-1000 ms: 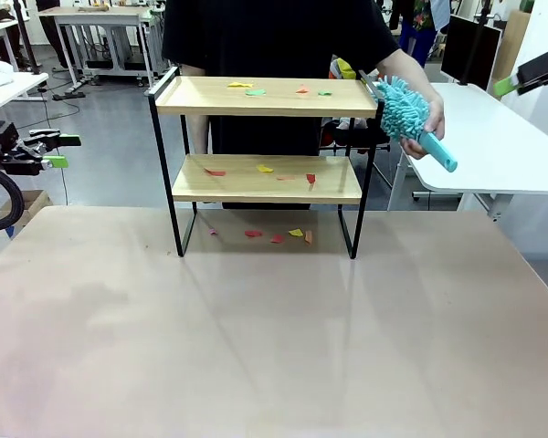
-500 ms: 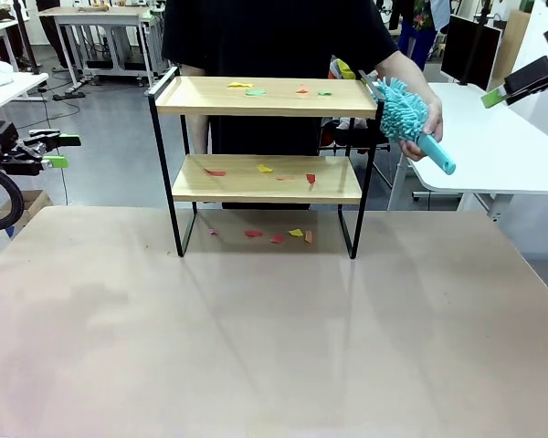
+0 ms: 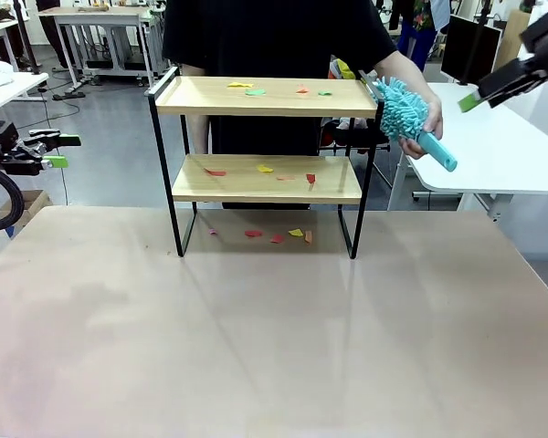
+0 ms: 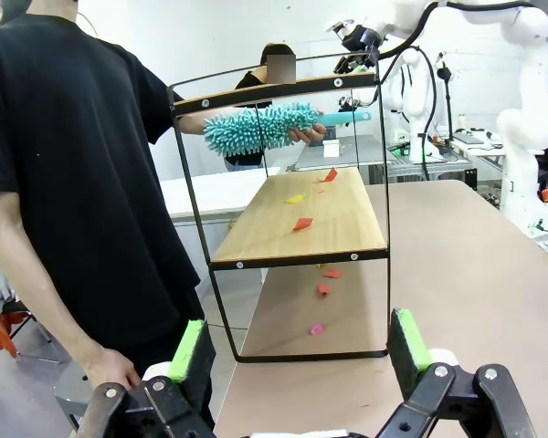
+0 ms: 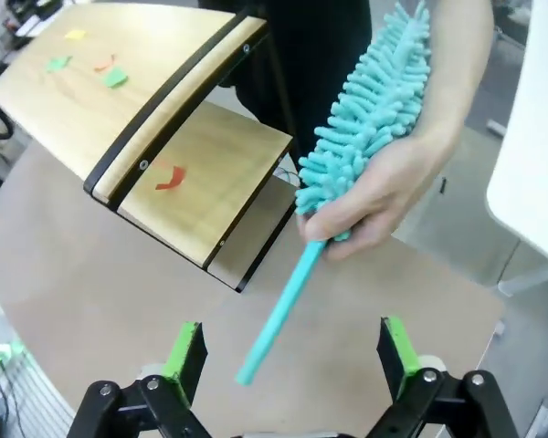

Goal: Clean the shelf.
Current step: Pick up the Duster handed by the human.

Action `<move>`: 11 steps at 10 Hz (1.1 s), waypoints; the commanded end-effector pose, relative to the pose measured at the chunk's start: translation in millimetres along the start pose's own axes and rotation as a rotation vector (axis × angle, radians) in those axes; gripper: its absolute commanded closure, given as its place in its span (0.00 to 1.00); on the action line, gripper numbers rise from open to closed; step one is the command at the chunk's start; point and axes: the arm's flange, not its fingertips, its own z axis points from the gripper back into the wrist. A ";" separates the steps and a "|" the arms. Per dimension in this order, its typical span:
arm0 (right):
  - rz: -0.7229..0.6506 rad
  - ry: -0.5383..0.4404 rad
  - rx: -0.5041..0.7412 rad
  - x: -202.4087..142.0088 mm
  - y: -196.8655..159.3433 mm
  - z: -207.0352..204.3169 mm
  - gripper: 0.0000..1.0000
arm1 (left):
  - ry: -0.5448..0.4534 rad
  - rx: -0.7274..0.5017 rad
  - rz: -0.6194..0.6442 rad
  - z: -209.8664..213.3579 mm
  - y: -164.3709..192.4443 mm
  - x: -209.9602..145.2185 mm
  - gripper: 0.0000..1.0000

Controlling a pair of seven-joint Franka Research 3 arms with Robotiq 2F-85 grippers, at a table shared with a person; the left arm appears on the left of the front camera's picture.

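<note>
Shelf (image 3: 196, 97) strewn with scraps (image 3: 255, 91), person (image 3: 274, 36) holding duster (image 3: 404, 108) beside it; both jaws wide open, empty.

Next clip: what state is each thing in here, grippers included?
Two-tier light wooden shelf with black metal frame: upright on the table, uncleaned, coloured paper scraps on both boards.
Fluffy teal duster: held in the person's hand beside the top board.
Left gripper: open, empty.
Right gripper: open, empty, facing the duster's handle.
</note>
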 end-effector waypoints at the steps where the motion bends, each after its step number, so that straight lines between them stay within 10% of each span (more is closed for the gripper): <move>1: -0.077 0.055 -0.080 -10.9 31.5 -10.1 0.00 | -0.001 0.001 -0.006 0.3 -0.3 2.0 0.00; 11: -0.175 0.054 -0.197 -39.9 45.1 -68.9 0.00 | -0.001 0.001 -0.006 0.3 -0.3 2.0 0.00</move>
